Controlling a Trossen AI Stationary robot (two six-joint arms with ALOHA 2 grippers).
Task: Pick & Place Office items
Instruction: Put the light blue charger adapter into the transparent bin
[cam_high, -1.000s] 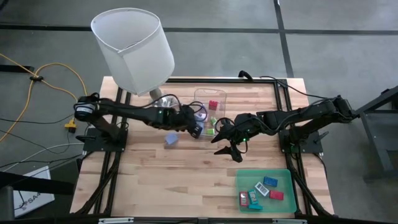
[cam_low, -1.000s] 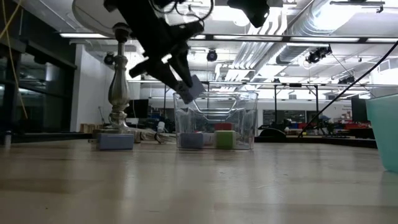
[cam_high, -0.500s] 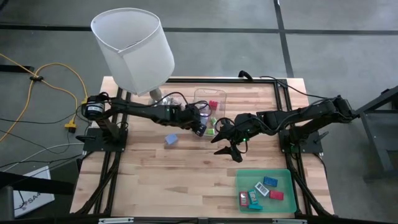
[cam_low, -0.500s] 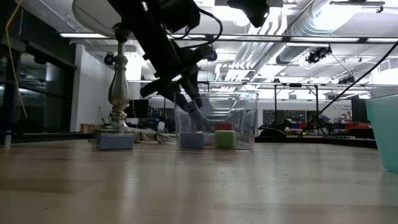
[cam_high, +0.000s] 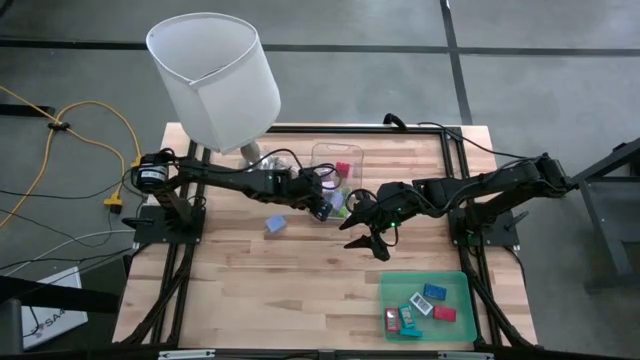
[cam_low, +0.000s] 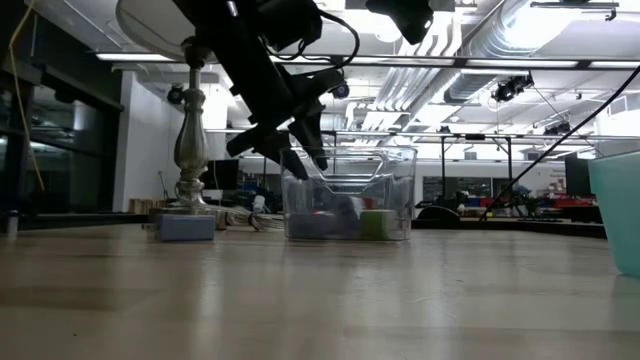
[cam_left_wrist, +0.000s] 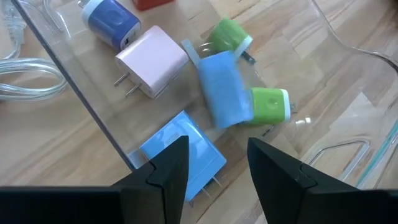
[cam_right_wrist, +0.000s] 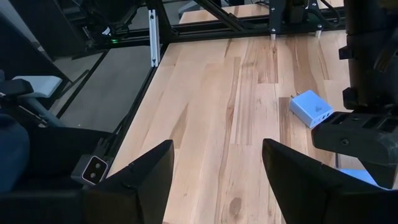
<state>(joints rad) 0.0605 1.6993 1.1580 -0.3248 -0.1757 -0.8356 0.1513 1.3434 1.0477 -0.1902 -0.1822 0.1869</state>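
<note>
High view: the left gripper (cam_high: 322, 196) is reaching over the near edge of the clear box (cam_high: 352, 154) at the middle of the wooden table (cam_high: 240, 270). Its fingers (cam_left_wrist: 165, 171) are standing slightly apart with nothing between them. Just beyond the fingertips a light blue plug (cam_left_wrist: 224, 89) is lying tilted inside the box, touching two green plugs (cam_left_wrist: 270, 104). A pink plug (cam_left_wrist: 152, 60), a dark blue plug (cam_left_wrist: 112, 18) and a flat blue plug (cam_left_wrist: 185, 151) are sitting in the same box near it, and a red piece (cam_high: 343, 168) is lying toward the box's far side.

The right gripper (cam_high: 368, 240) is hanging over bare wood just beside the box, on its right, with its fingers (cam_right_wrist: 140, 177) spread wide and empty.

One more light blue plug (cam_high: 275, 224) is lying alone on the table, left of the box and apart from it. The green tray (cam_high: 462, 285) at the near right corner is holding several small pieces in red, blue, teal and white (cam_high: 418, 308). A lamp with a white shade (cam_high: 215, 75) is standing at the far left of the table.
</note>
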